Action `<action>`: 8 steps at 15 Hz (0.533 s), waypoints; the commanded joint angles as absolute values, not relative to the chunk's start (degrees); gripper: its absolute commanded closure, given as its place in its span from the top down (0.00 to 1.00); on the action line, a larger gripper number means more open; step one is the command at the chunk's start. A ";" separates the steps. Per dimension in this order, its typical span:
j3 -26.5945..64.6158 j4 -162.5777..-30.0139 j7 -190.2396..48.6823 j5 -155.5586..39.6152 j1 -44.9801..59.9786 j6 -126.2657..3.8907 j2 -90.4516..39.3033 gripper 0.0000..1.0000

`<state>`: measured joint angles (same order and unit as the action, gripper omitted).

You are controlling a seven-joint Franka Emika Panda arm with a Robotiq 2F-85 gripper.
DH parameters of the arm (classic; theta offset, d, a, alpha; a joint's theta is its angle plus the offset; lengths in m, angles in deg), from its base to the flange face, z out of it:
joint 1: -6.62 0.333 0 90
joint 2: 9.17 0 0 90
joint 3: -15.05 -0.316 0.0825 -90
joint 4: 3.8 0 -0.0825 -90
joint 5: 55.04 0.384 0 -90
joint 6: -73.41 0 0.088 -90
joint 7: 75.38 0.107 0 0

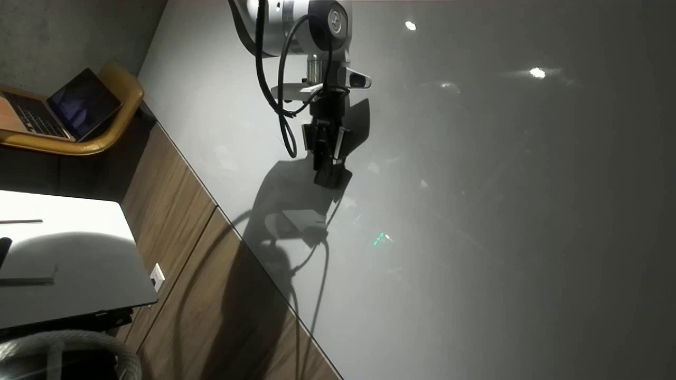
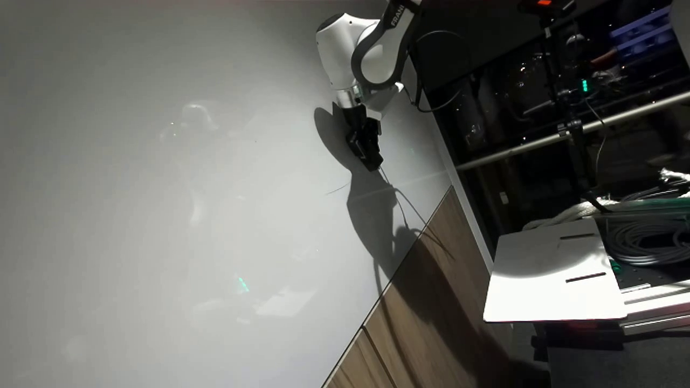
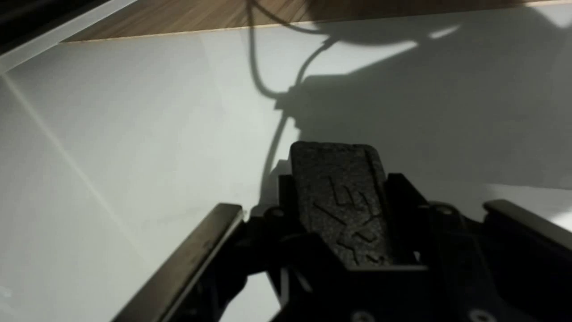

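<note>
Two black fingers [image 3: 404, 194] of a black two-fingered gripper [image 3: 339, 197] press in on opposite sides of a speckled dark-grey rectangular block [image 3: 337, 179], parted only by its width and gripping it. Thin, jagged grooves cross the block's face in the wrist view, and its far end juts past the fingertips. In both exterior views, the block appears against a large, glossy, pale-grey panel [image 1: 475, 211]; whether it touches the panel cannot be told.

Beside the gripper, a dark shadow [image 1: 296, 195] spreads over the panel. The gripper hangs from a white-and-grey robot arm [image 1: 296, 31] draped with looping black cables [image 1: 259, 58].

Brown wood-grain panelling [image 1: 174, 211] borders the pale panel along a slanting edge and bears a small white wall plate [image 1: 157, 277]. Farther off, in an exterior view, a mustard-yellow chair [image 1: 119, 84] carries a laptop [image 1: 66, 111] with its screen raised. In an exterior view, a white slotted tabletop [image 2: 555, 293] stands near a coiled grey cable [image 2: 628, 242] and a long silver rail [image 2: 517, 149].
</note>
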<state>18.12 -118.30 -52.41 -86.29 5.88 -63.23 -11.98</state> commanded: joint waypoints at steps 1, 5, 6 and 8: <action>14.48 -112.70 -47.87 -87.28 9.74 -63.46 -17.51 0.29; 11.28 -108.36 -45.21 -89.01 14.46 -59.89 -21.08 0.29; 10.69 -106.60 -44.77 -89.36 15.66 -58.50 -22.23 0.29; 9.49 -102.94 -44.31 -90.09 17.68 -55.42 -24.65 0.29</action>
<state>11.00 -113.88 -45.63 -88.22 15.32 -56.38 -17.15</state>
